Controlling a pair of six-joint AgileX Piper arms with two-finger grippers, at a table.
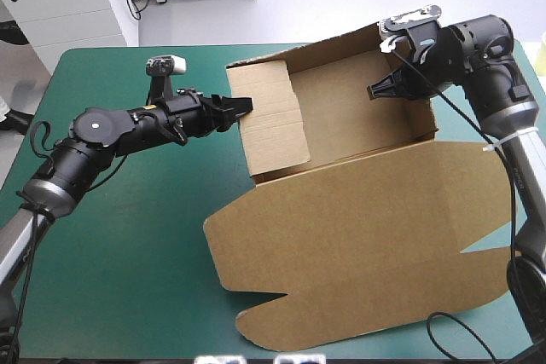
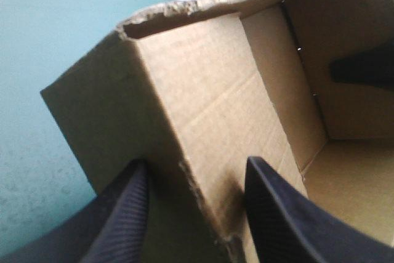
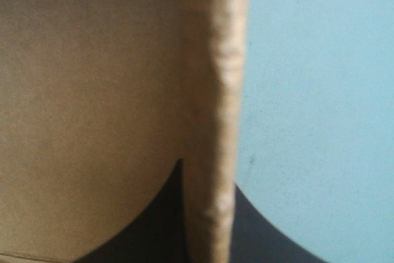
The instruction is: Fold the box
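The brown box (image 1: 358,228) stands mid-table as an open tray with its walls raised and its big lid flat toward the near edge. My left gripper (image 1: 246,105) is at the box's left wall (image 1: 275,125). In the left wrist view this gripper (image 2: 194,170) is open, one black finger on each side of the folded-in wall (image 2: 197,103). My right gripper (image 1: 377,89) reaches into the tray at the right wall (image 1: 426,112). In the right wrist view the right gripper (image 3: 209,214) is shut on that wall's edge (image 3: 212,90). Its fingertip (image 2: 363,69) shows inside the box.
Bare teal-green cover (image 1: 128,236) lies to the left of the box and along the near left edge. A white cabinet (image 1: 68,6) stands beyond the far left corner. The flat lid nearly reaches the table's near edge.
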